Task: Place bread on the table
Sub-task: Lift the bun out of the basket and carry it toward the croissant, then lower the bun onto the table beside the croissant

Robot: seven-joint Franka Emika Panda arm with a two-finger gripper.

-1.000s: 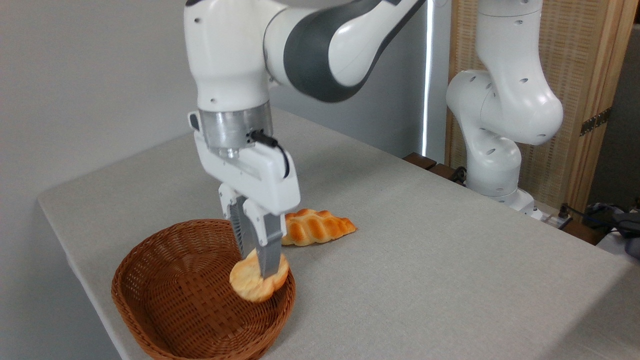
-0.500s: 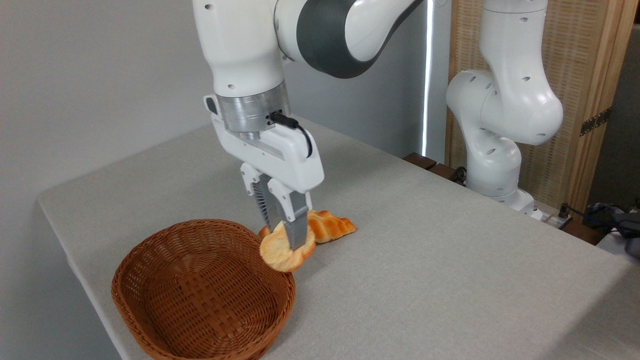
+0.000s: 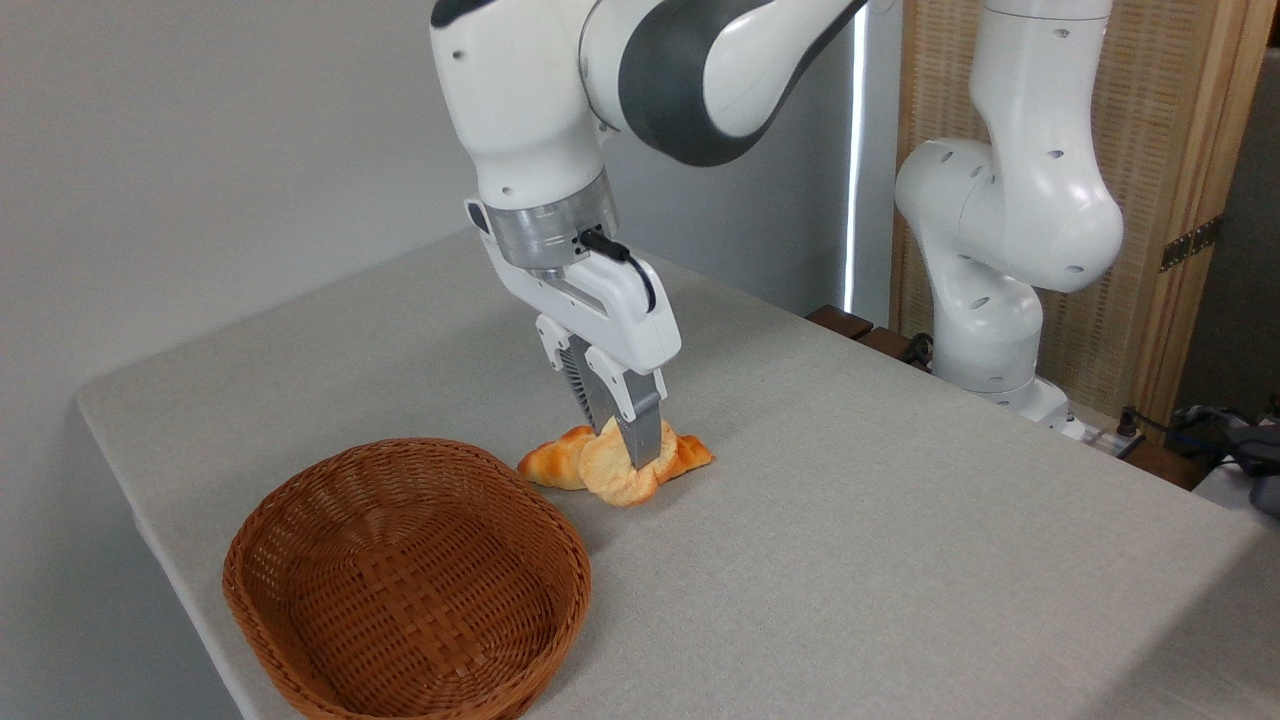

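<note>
Fingers (image 3: 625,440) clamped on the small round bun (image 3: 612,475), as a second ago. Carried out of the wicker basket (image 3: 405,585) since then, rightward and back over the grey counter (image 3: 900,520). Now held tilted on edge, low over the counter or perhaps touching it, hard to tell which. Placed directly in front of the braided loaf (image 3: 555,465), overlapping its middle from this camera. Basket left with nothing in it, unmoved at the front left. Loaf unmoved too.
</note>
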